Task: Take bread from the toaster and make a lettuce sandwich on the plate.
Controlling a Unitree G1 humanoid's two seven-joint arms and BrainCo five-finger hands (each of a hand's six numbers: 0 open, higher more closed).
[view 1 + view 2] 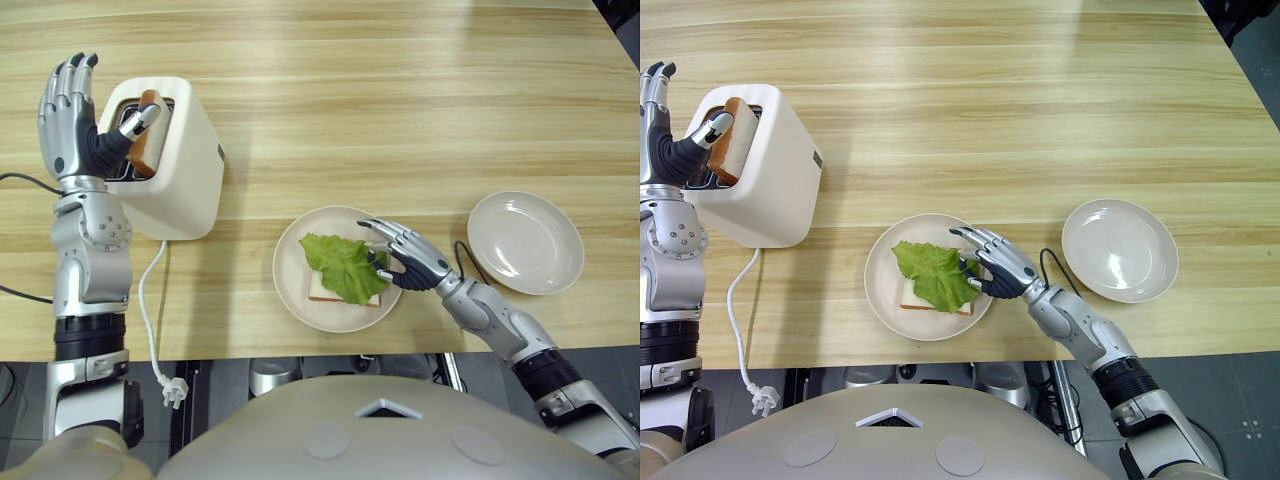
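While a lettuce leaf [340, 262] lies over one bread slice [322, 292] on the round plate [290, 285] at the desk's [400, 100] near edge, the robot's left hand [75, 120] stands at the white toaster [185, 170]. Most of its fingers point forward, roughly level, and the thumb is held open over the second slice [737, 140], which pokes out of the slot. The right hand [410, 258] hovers low over the plate's right side, fingers loosely spread, tips at the leaf's edge, gripping nothing.

The toast is likely light and stiff but crumbly, so it is best taken by its raised top edge, gripped across the flat faces, and drawn straight up to clear the slot walls. The leaf is soft and limp; it could slide or lift if brushed, so the slice should come down flat on top.

Bare wood lies between toaster and plate, giving the left arm an open path. The toaster's power cord [150, 310] trails off the front edge. A second, empty plate [525, 242] sits well right, near the desk's front edge.
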